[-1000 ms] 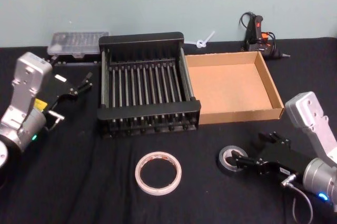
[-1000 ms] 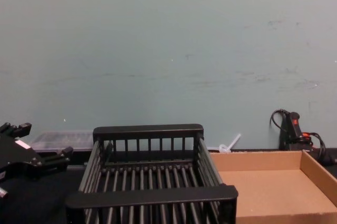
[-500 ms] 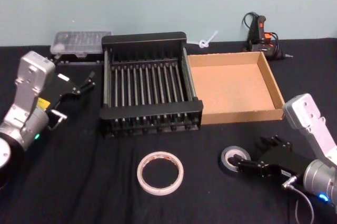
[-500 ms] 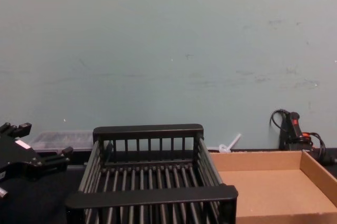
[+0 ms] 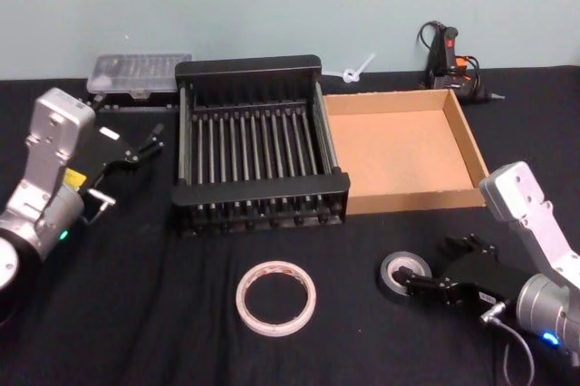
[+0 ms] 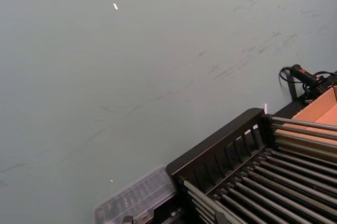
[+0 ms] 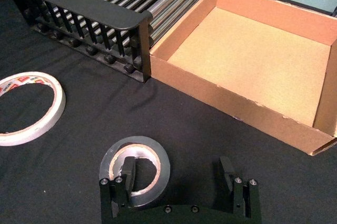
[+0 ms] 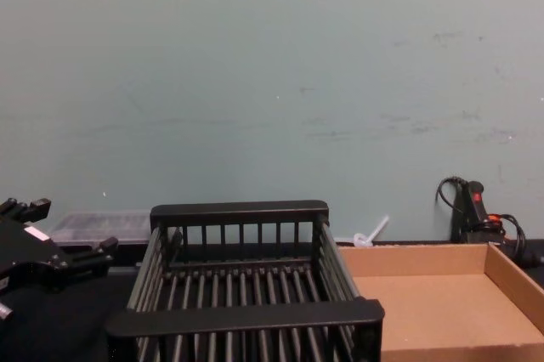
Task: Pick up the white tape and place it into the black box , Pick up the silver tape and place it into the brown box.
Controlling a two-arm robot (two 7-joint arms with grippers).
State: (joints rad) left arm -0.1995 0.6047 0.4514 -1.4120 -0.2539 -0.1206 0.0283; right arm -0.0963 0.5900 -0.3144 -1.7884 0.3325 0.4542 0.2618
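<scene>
The white tape [image 5: 275,297] lies flat on the black cloth in front of the black box [image 5: 263,191], and it also lies at the edge of the right wrist view [image 7: 29,111]. To its right lies the silver tape [image 5: 404,275]. My right gripper [image 5: 439,264] is open and low at this roll. One finger [image 7: 128,174] stands in the core of the silver tape [image 7: 134,155], the other [image 7: 226,171] well off to its side. The brown box [image 5: 417,197] sits against the black box's right side. My left gripper [image 5: 136,146] hangs open to the left of the black box [image 8: 242,315].
A clear plastic case [image 5: 140,73] lies behind the black box at the left. A glue gun [image 5: 444,55] with its cord stands behind the brown box, and a white plastic tie [image 5: 356,69] lies near the wall. Bare black cloth covers the front left.
My right gripper has sunk a little at the silver tape. The left arm and both rolls have stayed where they were.
</scene>
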